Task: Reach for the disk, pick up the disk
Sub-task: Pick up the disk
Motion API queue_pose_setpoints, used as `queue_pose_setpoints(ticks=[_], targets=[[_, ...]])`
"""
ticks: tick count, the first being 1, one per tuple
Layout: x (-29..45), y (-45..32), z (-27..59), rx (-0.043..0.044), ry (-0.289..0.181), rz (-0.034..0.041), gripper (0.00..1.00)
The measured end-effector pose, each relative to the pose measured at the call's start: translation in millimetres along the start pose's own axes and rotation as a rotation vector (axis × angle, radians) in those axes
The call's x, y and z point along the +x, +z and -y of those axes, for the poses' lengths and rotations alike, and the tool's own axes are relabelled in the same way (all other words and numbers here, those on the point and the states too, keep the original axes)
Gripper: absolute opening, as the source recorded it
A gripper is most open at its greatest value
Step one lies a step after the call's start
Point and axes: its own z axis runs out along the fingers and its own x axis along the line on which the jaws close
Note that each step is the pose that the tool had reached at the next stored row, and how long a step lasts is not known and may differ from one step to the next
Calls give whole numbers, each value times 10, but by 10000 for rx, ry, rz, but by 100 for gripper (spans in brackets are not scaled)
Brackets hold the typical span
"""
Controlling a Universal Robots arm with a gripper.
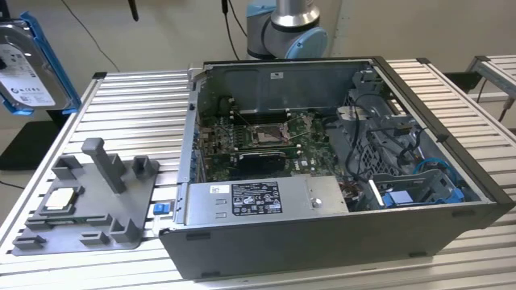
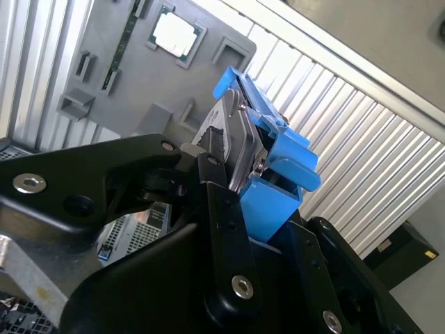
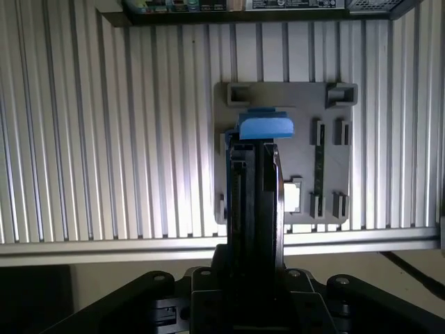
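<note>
The disk (image 1: 23, 63), a silver hard drive with a white label in a bright blue bracket, hangs in the air at the exterior view's far left, well above the slatted table. In the second wrist view my gripper (image 2: 268, 216) is shut on the disk (image 2: 272, 156), black fingers (image 2: 221, 209) clamping its lower end while the blue bracket sticks out past them. The first wrist view looks along the disk (image 3: 264, 127) edge-on, held upright in the gripper (image 3: 254, 229) above the grey fixture (image 3: 334, 160).
A grey moulded fixture (image 1: 89, 211) with an upright post lies on the slatted table (image 1: 129, 109), with a small square processor chip (image 1: 63, 199) set in it. An open computer case (image 1: 339, 235) stands in the middle, with a long grey box (image 1: 258, 199) inside.
</note>
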Motion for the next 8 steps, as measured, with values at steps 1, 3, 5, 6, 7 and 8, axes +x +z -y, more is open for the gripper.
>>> queue_pose_setpoints(ticks=[1,3,5,6,7,8], targets=[[0,-7,0,0,0,0,0],[-1,-21,0,1,0,0,0],[-1,-35,1,0,0,0,0],[-1,-42,1,1,0,0,0],[-1,-50,1,1,0,1,0],[-2,-57,1,1,0,0,0]])
